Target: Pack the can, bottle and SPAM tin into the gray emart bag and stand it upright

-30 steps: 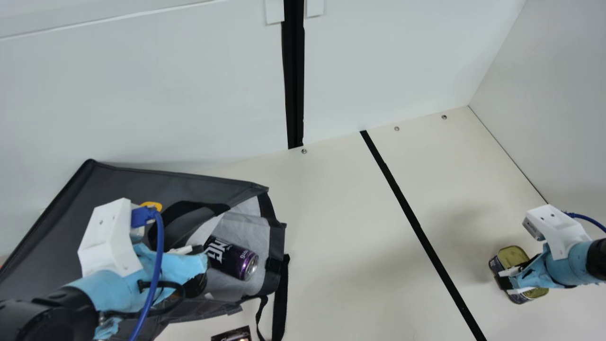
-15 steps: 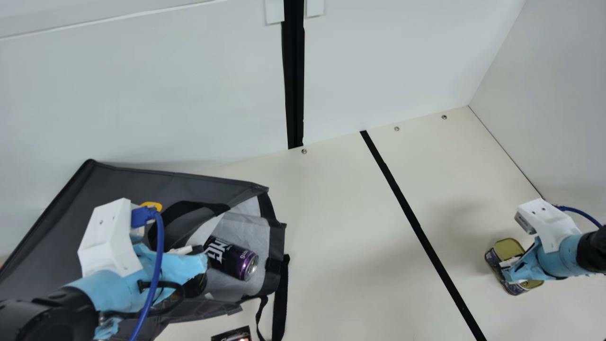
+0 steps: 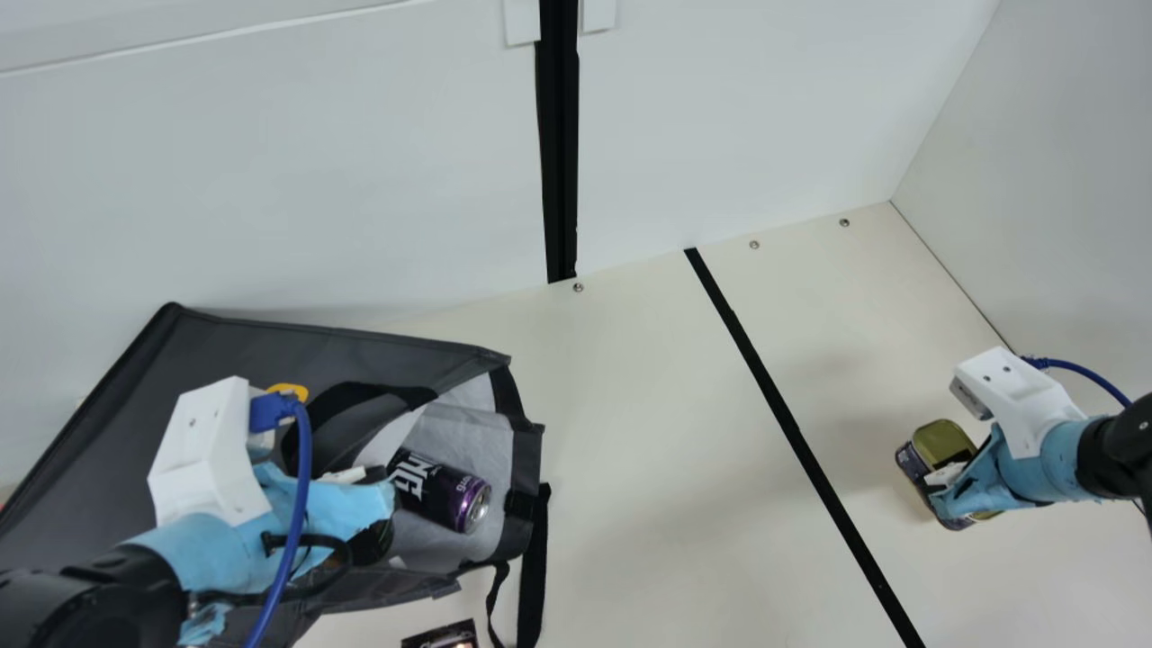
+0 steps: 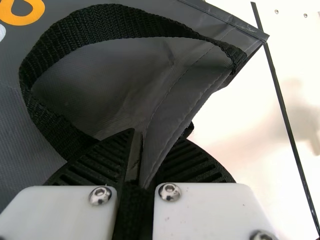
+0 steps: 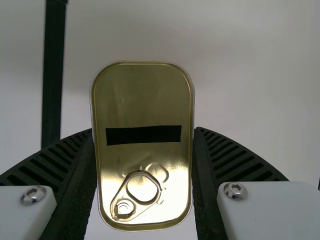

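The left hand (image 4: 150, 150) is gripping the edge of the gray emart bag (image 3: 342, 335), its 2 ribbed fingers nearly together with only the thin fabric pinched between them. Beside that pinch, the handle strap (image 4: 115, 20) arches loose. The bag lies on its side on the surface (image 3: 675, 450), mouth turned toward the right hand (image 5: 145, 131). Pinching the rim there probably keeps the soft opening from sagging and anchors the bag for loading.

The can (image 3: 441, 490) rests inside the mouth, just beyond the left hand on the side facing the right hand, likely needing a push deeper. A dark round shape (image 3: 371, 544) just under the left hand could be the bottle, but I cannot tell.

The right hand is well apart from the bag, gripping the SPAM tin (image 5: 145, 100). Its 2 fingers stand apart by the tin's narrower width, touching both long sides, so the lid and pull ring (image 5: 142, 195) face the wrist. That hold likely suits carrying the tin over and sliding it in end first. Whether it clears the surface, I cannot tell. Standing the bag upright remains to be done.
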